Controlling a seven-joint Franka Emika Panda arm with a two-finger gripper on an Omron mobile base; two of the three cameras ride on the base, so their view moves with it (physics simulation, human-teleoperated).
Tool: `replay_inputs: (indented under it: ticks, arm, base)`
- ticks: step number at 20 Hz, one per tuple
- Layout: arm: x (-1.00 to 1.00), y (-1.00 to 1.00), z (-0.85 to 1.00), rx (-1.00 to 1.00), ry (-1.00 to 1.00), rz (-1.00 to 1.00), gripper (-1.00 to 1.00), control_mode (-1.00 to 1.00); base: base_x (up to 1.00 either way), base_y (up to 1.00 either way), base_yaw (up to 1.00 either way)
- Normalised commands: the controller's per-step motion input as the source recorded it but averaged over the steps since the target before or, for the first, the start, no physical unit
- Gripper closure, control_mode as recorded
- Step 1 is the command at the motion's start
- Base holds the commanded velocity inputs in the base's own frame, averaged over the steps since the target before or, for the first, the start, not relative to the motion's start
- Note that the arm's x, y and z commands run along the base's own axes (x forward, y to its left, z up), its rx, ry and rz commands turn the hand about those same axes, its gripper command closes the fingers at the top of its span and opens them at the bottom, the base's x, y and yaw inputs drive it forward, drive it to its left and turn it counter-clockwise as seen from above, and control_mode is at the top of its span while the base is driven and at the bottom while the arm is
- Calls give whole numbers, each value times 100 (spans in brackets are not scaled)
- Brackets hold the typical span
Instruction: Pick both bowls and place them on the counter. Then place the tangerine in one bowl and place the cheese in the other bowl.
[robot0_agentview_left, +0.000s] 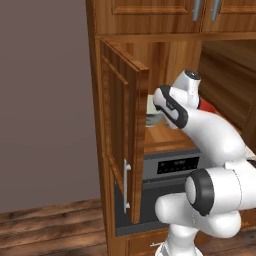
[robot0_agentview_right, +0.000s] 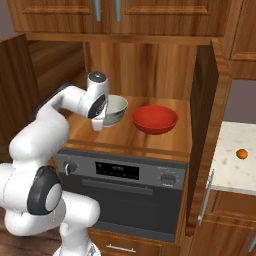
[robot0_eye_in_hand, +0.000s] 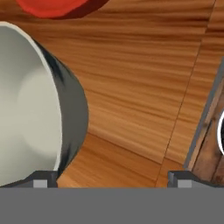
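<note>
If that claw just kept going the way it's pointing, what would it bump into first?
Most likely the brown wooden shelf board, which lies between its open jaws. The pale cream-grey bowl with the dark outside sits at one fingertip and might be brushed; depth is hard to judge.

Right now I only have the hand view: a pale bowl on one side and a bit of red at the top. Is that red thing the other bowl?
Observer: Yes, the red bowl stands upright on the wooden shelf beside the pale bowl, apart from it.
Operator: Where's the tangerine?
Observer: The tangerine lies on the counter, right of the open cabinet door.
Operator: What's under the shelf?
Observer: An oven with a dark front.
</note>
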Motion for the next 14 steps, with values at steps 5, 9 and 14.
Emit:
replay_inputs:
  ticks: [5, 9, 14]
  arm:
    - [37, 0, -20, 3, 10, 0, -100, -100]
    - [25, 0, -6, 2, 8, 0, -100, -100]
    - [13, 0, 0, 0, 3, 0, -100, -100]
  base:
    - [0, 0, 0]
    - [0, 0, 0]
    - [0, 0, 0]
